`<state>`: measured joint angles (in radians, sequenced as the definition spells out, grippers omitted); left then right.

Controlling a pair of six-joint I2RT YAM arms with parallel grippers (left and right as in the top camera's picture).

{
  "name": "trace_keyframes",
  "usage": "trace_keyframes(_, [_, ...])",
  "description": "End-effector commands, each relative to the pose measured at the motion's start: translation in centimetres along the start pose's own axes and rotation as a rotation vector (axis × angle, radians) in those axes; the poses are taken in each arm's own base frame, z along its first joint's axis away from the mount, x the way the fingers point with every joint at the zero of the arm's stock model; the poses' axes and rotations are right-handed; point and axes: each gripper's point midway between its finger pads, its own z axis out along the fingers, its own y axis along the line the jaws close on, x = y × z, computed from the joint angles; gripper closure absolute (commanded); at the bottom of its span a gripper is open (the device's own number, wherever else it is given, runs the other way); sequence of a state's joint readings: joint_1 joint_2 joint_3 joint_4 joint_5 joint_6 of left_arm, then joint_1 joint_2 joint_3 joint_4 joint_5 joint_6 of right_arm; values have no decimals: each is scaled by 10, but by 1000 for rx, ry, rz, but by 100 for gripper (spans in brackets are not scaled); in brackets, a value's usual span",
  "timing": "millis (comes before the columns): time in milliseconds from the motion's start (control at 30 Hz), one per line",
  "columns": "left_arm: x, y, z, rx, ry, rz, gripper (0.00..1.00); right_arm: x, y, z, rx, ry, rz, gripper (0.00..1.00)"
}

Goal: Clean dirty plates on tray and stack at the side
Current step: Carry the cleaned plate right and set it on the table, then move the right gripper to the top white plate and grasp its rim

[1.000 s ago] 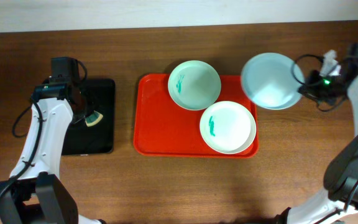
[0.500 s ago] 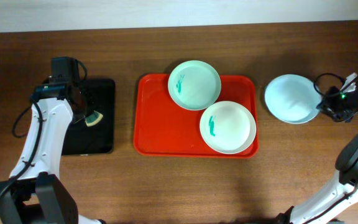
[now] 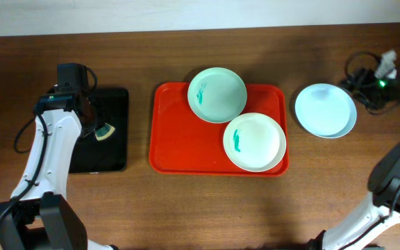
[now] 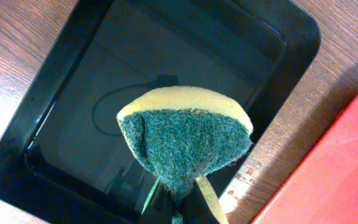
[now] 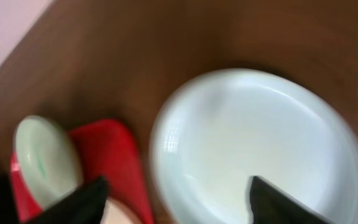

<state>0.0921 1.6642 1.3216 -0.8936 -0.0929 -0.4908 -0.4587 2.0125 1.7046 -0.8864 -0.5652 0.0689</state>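
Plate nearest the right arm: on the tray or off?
Off. The plate lies flat on the wooden table, right of the red tray, clear of its rim. No smear shows on it.

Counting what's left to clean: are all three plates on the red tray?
No, one plate lies on the table right of the red tray, which holds two.

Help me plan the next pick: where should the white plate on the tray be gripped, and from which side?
Pinch the white plate by its rim at the right edge, coming from the right. That edge reaches the red tray's rim and looks exposed, while the mint plate crowds its upper left and the teal smear lies left of centre.
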Motion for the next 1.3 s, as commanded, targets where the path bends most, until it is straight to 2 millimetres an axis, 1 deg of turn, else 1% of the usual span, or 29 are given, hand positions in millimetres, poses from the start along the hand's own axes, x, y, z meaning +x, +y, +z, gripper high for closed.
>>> trace_keyframes(0, [-4, -1, -6, 12, -18, 5, 100, 14, 102, 19, -123, 26, -309, 22])
trace_keyframes(67, [-4, -1, -6, 12, -18, 6, 100, 30, 125, 44, -92, 63, -421, 22])
trace_keyframes(100, [-4, -1, -6, 12, -18, 6, 100, 43, 138, 68, -27, 84, -493, 22])
trace_keyframes(133, [-4, -1, -6, 12, -18, 6, 100, 54, 147, 87, 23, 97, -547, 22])
trace_keyframes(267, [-4, -1, -6, 12, -18, 6, 100, 87, 172, 135, 96, 138, -664, 23])
trace_keyframes(300, [-4, -1, -6, 12, -18, 6, 100, 96, 175, 146, 107, 152, -684, 25])
trace_keyframes(333, [-4, -1, -6, 12, -18, 6, 100, 99, 174, 152, 121, 158, -682, 26])
trace_keyframes(400, [-4, -1, -6, 12, -18, 6, 100, 103, 166, 163, 179, 163, -642, 27])
trace_keyframes(467, [-4, -1, -6, 12, -18, 6, 100, 108, 159, 173, 191, 180, -617, 29])
trace_keyframes(600, [-4, -1, -6, 12, -19, 6, 100, 119, 154, 185, 169, 221, -604, 31])
trace_keyframes(667, [-5, -2, -6, 14, -21, 5, 100, 121, 156, 188, 148, 229, -601, 35])
trace_keyframes(767, [-5, -2, -6, 14, -21, 5, 100, 125, 155, 192, 147, 241, -601, 38])
trace_keyframes(900, [-5, -2, -6, 14, -21, 5, 100, 128, 151, 199, 154, 244, -555, 48])
trace_keyframes(933, [-5, -2, -6, 14, -21, 5, 100, 129, 151, 201, 150, 245, -555, 54])
trace_keyframes(1033, [-5, -2, -6, 14, -22, 5, 100, 129, 151, 202, 148, 243, -557, 75])
trace_keyframes(1067, [-5, -2, -6, 15, -23, 5, 100, 130, 153, 202, 137, 246, -556, 78])
trace_keyframes(1100, [-6, -2, -6, 15, -24, 5, 100, 131, 157, 201, 119, 249, -555, 80])
trace_keyframes(1133, [-6, -2, -6, 17, -27, 5, 100, 133, 165, 200, 79, 257, -552, 89])
trace_keyframes(1167, [-7, -2, -6, 17, -27, 5, 100, 134, 169, 198, 58, 261, -550, 95])
trace_keyframes(1267, [-7, -3, -5, 17, -28, 5, 100, 139, 188, 189, -2, 270, -558, 96])
